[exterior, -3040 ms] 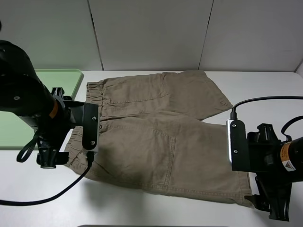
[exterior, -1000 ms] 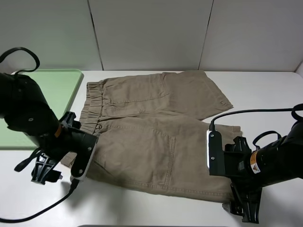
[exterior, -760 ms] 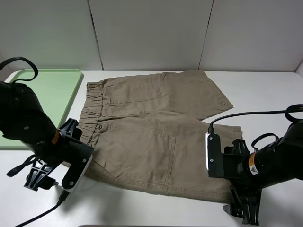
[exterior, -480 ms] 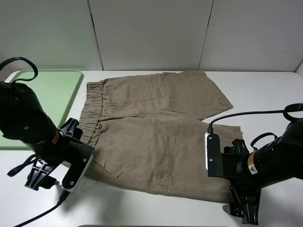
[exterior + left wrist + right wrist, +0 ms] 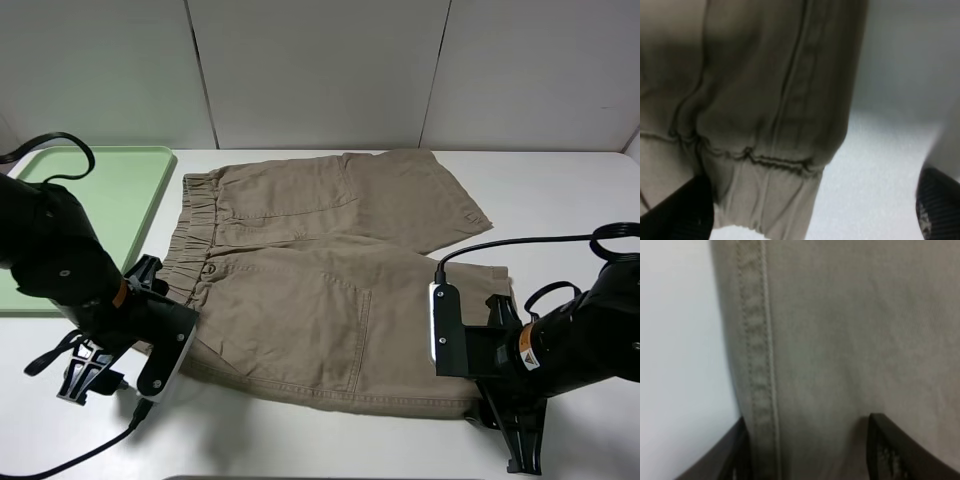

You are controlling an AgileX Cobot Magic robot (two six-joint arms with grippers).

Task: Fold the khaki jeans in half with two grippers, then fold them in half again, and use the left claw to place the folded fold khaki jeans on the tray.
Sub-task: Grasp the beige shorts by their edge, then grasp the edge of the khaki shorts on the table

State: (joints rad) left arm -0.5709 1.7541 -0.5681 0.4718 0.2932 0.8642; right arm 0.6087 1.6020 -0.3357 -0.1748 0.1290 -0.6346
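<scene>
A: On the tabletop point(image 5: 560, 190), we see the jeans point(image 5: 330, 270) spread flat and unfolded, their waistband end just beside the tray point(image 5: 120, 190).

B: Agreed. We see both legs pointing away from the tray, the near leg's inner edge lapping over the far one.

A: Where do we place the left end effector point(image 5: 805, 210)?

B: At the jeans' near waistband corner, on the side toward the tray. In its wrist view we see its fingers point(image 5: 675, 212) well apart, the gathered corner lying between them, close by one finger and clear of the other. We call it wide open, with nothing pinched.

A: And the right end effector point(image 5: 815, 452)?

B: At the hem of the jeans' near leg, by the outer corner. Its wrist view shows us the stitched side seam running flat between its fingers point(image 5: 892, 450), one finger at the seam's edge, the other over the cloth. We call it partly open, straddling the side seam without a hold on it.

A: Do the pads touch the cloth?

B: That we cannot tell.
</scene>
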